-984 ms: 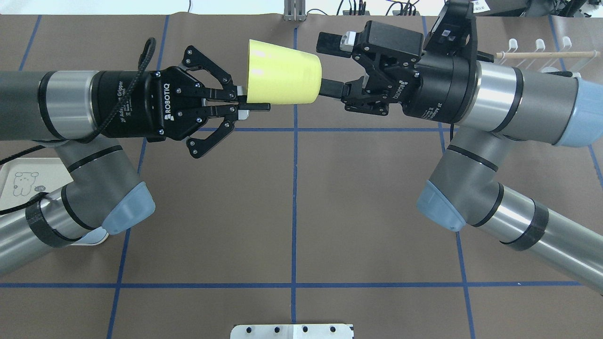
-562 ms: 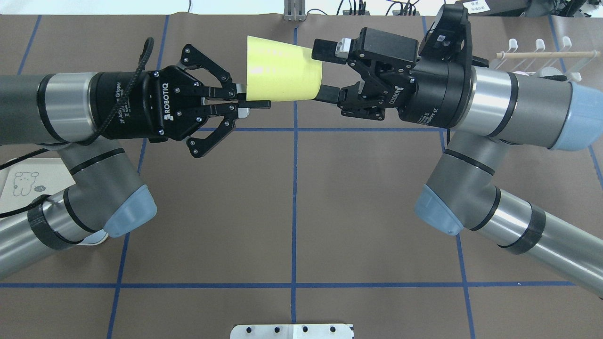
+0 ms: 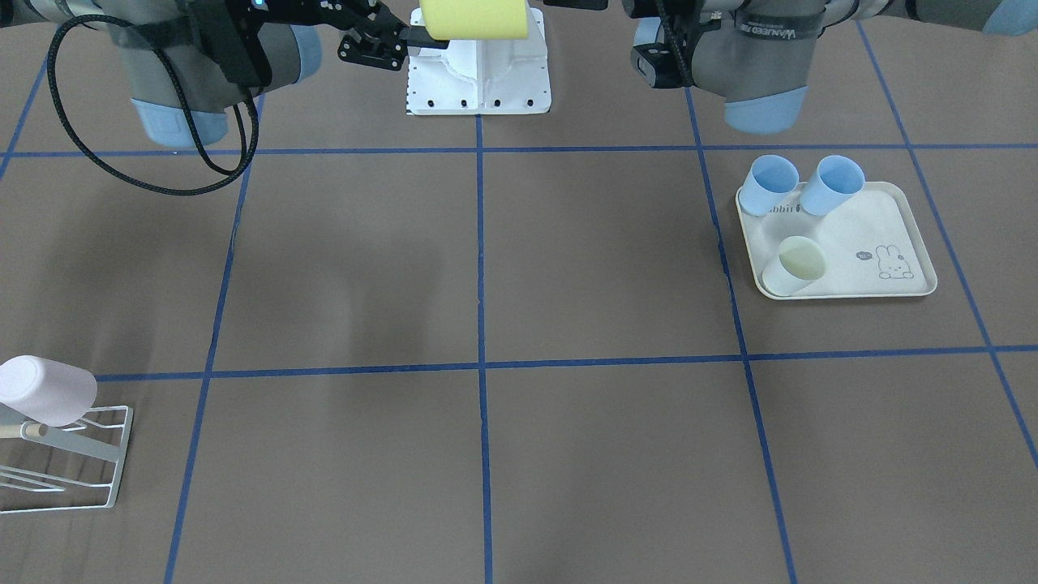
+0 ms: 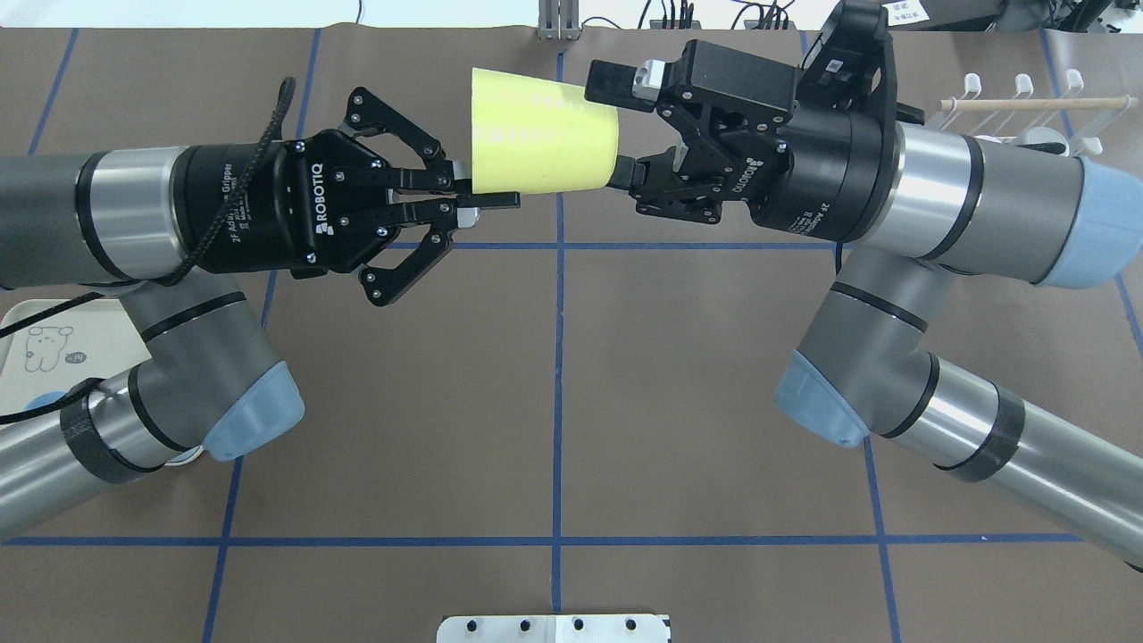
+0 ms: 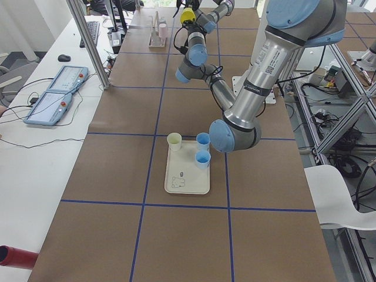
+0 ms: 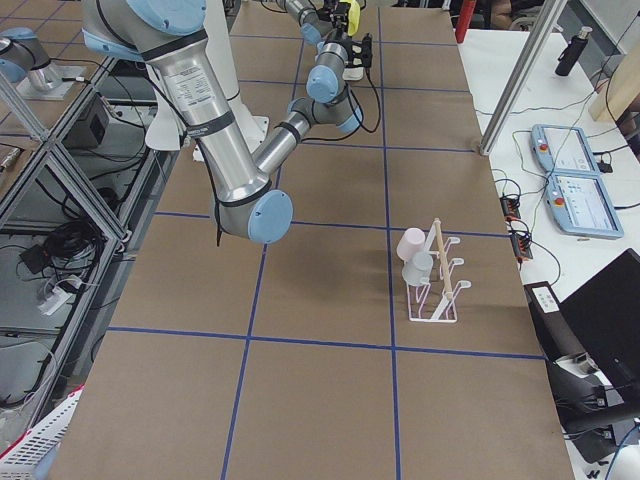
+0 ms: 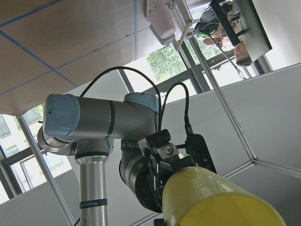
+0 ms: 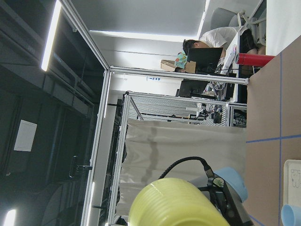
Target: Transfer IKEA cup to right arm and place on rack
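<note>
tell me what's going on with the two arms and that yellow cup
This is a mid-air hand-over. The left end effector is shut on the rim of the yellow cup, holding it on its side above the table. The right end effector is open, with its fingers on either side of the cup's base, and has not clamped yet. The rack on the robot's right already carries a pink cup.

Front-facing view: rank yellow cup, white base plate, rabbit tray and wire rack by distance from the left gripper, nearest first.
1. yellow cup, held by the left gripper, top edge.
2. white base plate, just below the cup in view.
3. rabbit tray, right middle.
4. wire rack, bottom left corner.
</note>
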